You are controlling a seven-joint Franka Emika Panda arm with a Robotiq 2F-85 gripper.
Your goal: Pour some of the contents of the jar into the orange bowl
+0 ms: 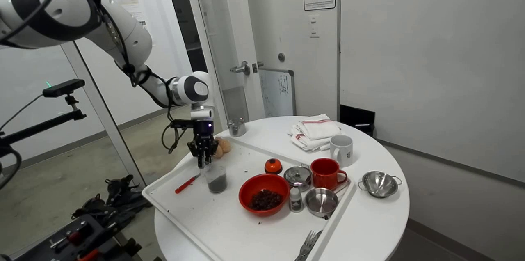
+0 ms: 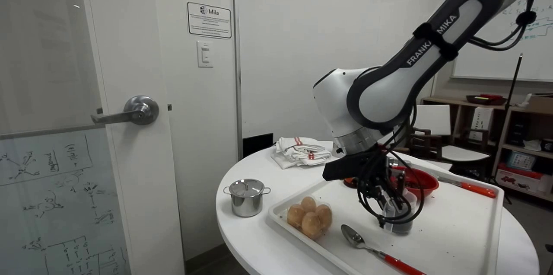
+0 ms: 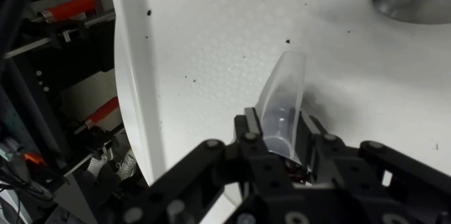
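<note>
1. Since the pour must go right, the red bowl (image 1: 266, 182), nearest of these in an exterior view, matters: it sits just on the near side of the path.
2. Left of it and a little farther, the jar (image 1: 217, 182) looks upright, its long axis vertical, its dark contents low.
3. Just far and left of the jar's body, the end effector (image 3: 280, 117) stands narrow; in the wrist view, a see-through part of the jar fills the gap lengthwise and appears held.
4. Far of the red bowl, right of the jar, is what I take for a small orange dome (image 1: 272, 166); likely open and let go of the jar.
</note>
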